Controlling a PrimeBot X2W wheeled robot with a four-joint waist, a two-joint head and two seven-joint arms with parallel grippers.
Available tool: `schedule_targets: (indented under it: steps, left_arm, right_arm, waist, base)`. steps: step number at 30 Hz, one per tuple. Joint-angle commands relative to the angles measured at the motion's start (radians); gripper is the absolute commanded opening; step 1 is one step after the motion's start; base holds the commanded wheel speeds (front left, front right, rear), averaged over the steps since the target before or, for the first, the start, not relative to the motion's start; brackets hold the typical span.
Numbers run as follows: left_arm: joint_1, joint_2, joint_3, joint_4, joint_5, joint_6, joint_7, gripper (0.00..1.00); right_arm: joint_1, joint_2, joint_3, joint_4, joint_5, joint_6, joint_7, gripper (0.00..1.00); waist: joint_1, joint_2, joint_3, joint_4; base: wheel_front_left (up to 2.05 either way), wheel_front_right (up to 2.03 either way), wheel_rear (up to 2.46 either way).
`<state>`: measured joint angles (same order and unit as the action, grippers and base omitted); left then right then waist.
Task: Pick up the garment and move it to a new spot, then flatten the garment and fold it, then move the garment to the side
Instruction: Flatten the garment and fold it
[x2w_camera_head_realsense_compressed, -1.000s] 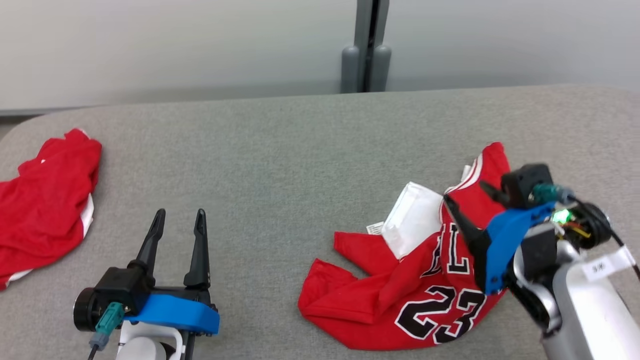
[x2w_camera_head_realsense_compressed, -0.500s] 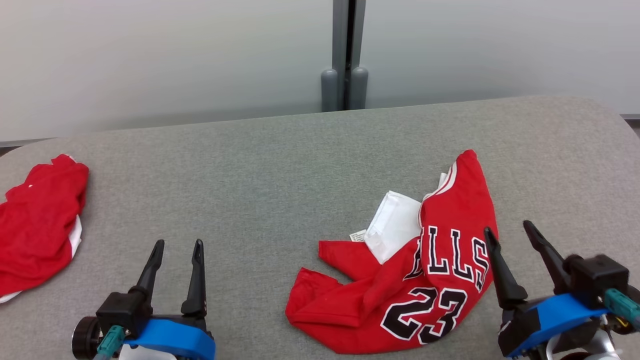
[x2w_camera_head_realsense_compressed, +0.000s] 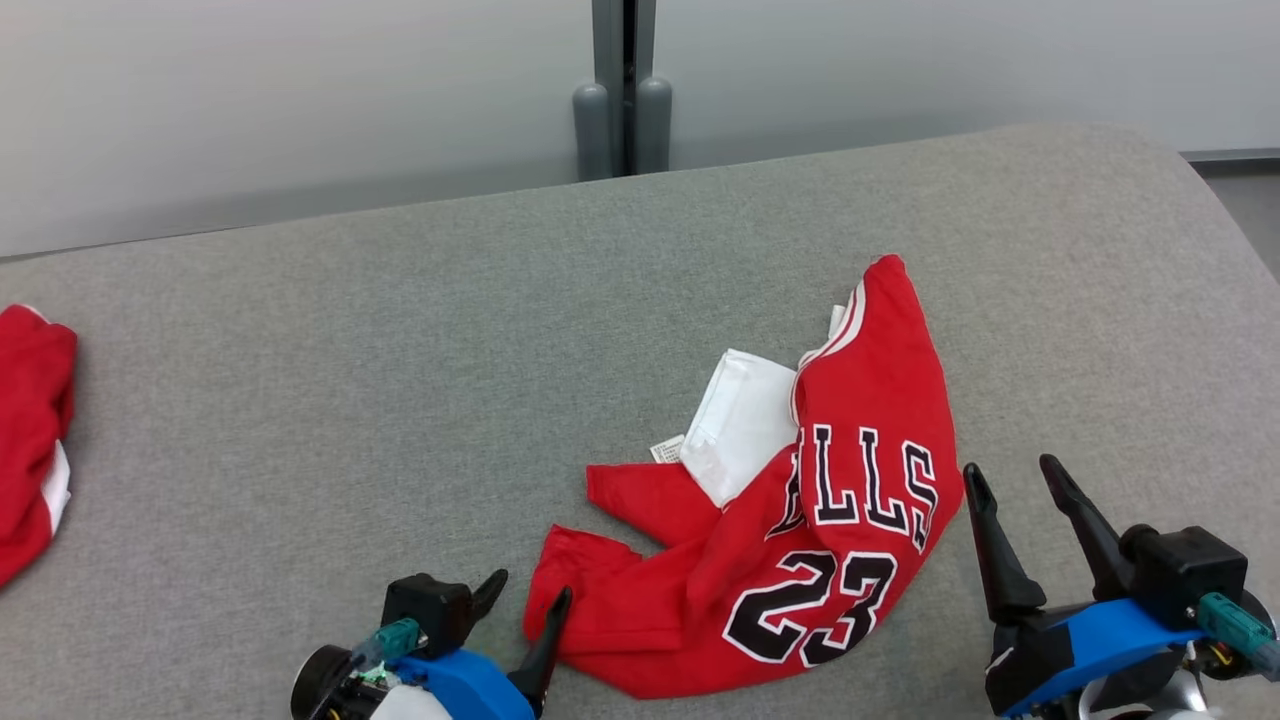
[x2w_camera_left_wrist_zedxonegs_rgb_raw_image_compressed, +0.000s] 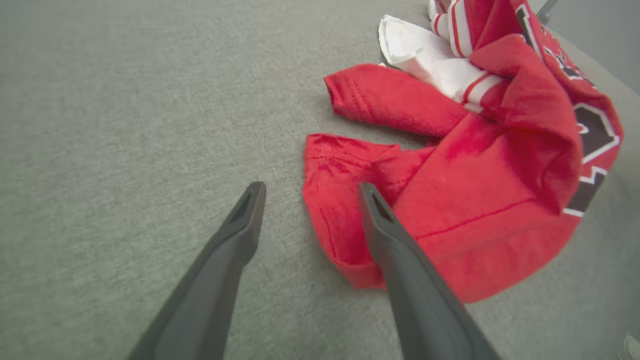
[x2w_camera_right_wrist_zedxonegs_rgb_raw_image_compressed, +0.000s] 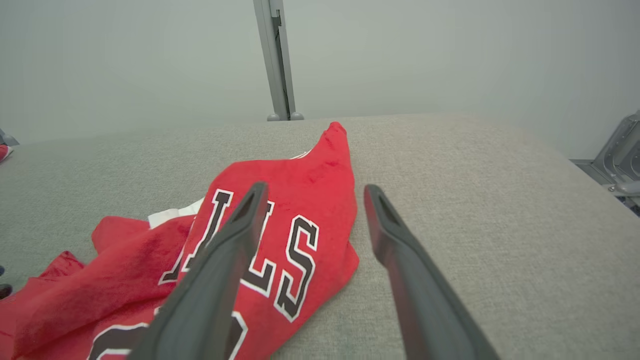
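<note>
The garment (x2w_camera_head_realsense_compressed: 800, 540) is a red jersey with black "23" and white lining, lying crumpled on the grey table (x2w_camera_head_realsense_compressed: 400, 350), right of centre. My left gripper (x2w_camera_head_realsense_compressed: 530, 590) is open at the jersey's lower left corner. In the left wrist view that gripper (x2w_camera_left_wrist_zedxonegs_rgb_raw_image_compressed: 310, 192) straddles the red hem (x2w_camera_left_wrist_zedxonegs_rgb_raw_image_compressed: 330, 220), one finger over the cloth, the other over bare table. My right gripper (x2w_camera_head_realsense_compressed: 1010, 478) stands open just right of the jersey. In the right wrist view it (x2w_camera_right_wrist_zedxonegs_rgb_raw_image_compressed: 312, 192) points over the jersey's (x2w_camera_right_wrist_zedxonegs_rgb_raw_image_compressed: 280, 220) right edge. Neither gripper holds anything.
A second red garment (x2w_camera_head_realsense_compressed: 30, 440) lies at the table's left edge. Behind the table stand a pale wall and a grey post (x2w_camera_head_realsense_compressed: 620, 90). The table's rounded right end (x2w_camera_head_realsense_compressed: 1210, 200) is near, with grey metal framing (x2w_camera_right_wrist_zedxonegs_rgb_raw_image_compressed: 620, 155) beyond it.
The camera has swung right, shifting the scene left. My left gripper has moved right to the jersey's lower left corner. My right gripper drew back off the jersey a second ago and has stayed beside it.
</note>
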<state>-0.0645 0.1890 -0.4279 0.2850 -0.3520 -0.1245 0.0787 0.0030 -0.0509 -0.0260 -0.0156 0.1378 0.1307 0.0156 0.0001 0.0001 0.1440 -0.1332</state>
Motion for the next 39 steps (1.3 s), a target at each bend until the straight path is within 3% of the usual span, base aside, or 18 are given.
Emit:
schedule_targets:
  steps: [1,4,11,12,13,17,21,25,30,37,39]
  left_arm:
    - [-0.018,0.012,-0.008,-0.021,-0.034,-0.008,0.068,1.0]
    - [-0.027,0.016,-0.014,-0.046,-0.071,-0.006,0.165,1.0]
    - [-0.048,0.027,-0.027,-0.042,-0.064,0.076,0.369,1.0]
    - [-0.048,0.028,-0.033,-0.043,-0.067,0.079,0.397,0.79]
    - [-0.048,0.029,-0.035,-0.05,-0.069,0.083,0.414,0.0]
    - [-0.059,0.036,-0.004,-0.105,-0.053,0.126,0.382,0.0]
    - [-0.08,0.012,0.085,-0.15,-0.058,0.2,0.245,0.0]
    - [-0.118,-0.002,0.166,-0.159,-0.081,0.234,0.125,0.0]
    - [-0.224,0.017,0.255,-0.093,-0.089,0.265,0.032,0.0]
    - [-0.369,0.055,0.36,0.062,-0.08,0.354,-0.024,0.0]
    - [-0.391,0.059,0.364,0.103,-0.083,0.355,-0.026,0.0]
  right_arm:
    - [-0.017,0.0,0.004,0.012,0.008,0.0,-0.011,1.0]
    - [-0.023,0.0,0.012,0.025,0.022,0.0,-0.022,1.0]
    - [-0.042,0.001,0.033,0.058,0.047,0.0,-0.047,1.0]
    - [-0.044,0.0,0.036,0.062,0.051,0.0,-0.05,1.0]
    - [-0.044,0.0,0.036,0.065,0.054,0.0,-0.055,1.0]
    - [-0.048,0.0,0.04,0.074,0.061,0.0,-0.064,1.0]
    - [-0.051,0.0,0.039,0.077,0.063,0.0,-0.074,1.0]
    - [-0.058,0.0,0.034,0.074,0.064,0.0,-0.08,1.0]
    - [-0.08,0.0,0.039,0.07,0.064,0.0,-0.089,1.0]
    - [-0.128,0.0,0.063,0.082,0.068,0.0,-0.101,1.0]
    - [-0.143,0.0,0.066,0.089,0.069,0.0,-0.106,1.0]
  waist:
    - [-0.0001,-0.0001,0.013,-0.013]
    - [-0.0001,-0.0001,0.029,-0.035]
    - [-0.0001,-0.0001,0.059,-0.086]
    - [-0.0001,-0.0001,0.061,-0.093]
    - [-0.0001,-0.0001,0.063,-0.098]
    - [-0.0001,-0.0001,0.07,-0.114]
    - [-0.0001,-0.0001,0.078,-0.117]
    - [-0.0001,-0.0001,0.092,-0.114]
    - [-0.0001,-0.0001,0.124,-0.116]
    - [-0.0001,-0.0001,0.178,-0.144]
    - [-0.0001,-0.0001,0.189,-0.148]
  base:
    - [0.0,0.0,0.0]
    - [0.0,0.0,0.0]
    - [0.0,0.0,0.0]
    - [0.0,0.0,0.0]
    - [0.0,0.0,0.0]
    - [0.0,0.0,0.0]
    - [0.0,0.0,0.0]
    - [0.0,0.0,0.0]
    - [0.0,0.0,0.0]
    - [0.0,0.0,0.0]
    - [0.0,0.0,0.0]
